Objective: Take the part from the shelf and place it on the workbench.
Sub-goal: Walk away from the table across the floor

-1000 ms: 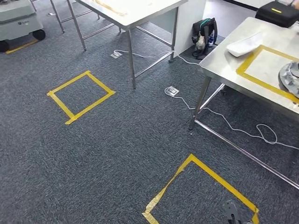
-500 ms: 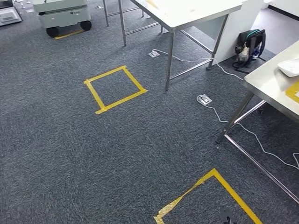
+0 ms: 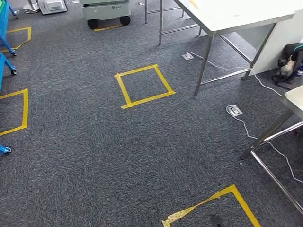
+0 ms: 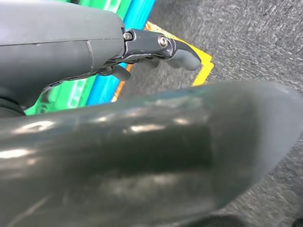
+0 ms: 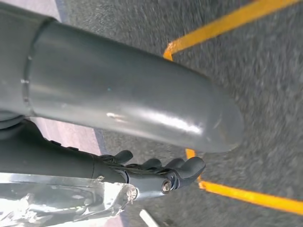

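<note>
1. Part: could not be located with certainty from any view.
2. Left hand [image 4: 143,43]: hung above the grey carpet [image 3: 107,151], near a corner of yellow tape [image 4: 204,66] and a blue-green frame [image 4: 103,90]. Fingers [image 4: 182,56] stretched out straight, gripped nothing.
3. Right hand [image 5: 153,172]: hung over the carpet beside a yellow tape line [image 5: 250,196]. Fingers lay side by side, lightly bent, held nothing. Close by, a shiny silver surface [image 5: 53,203], too blurred to name.
4. Seen from the head: a yellow tape square [image 3: 145,86] near one leg of the white table [image 3: 232,19], a corner of the workbench [image 3: 295,100], a white cable [image 3: 250,130] below it.
</note>
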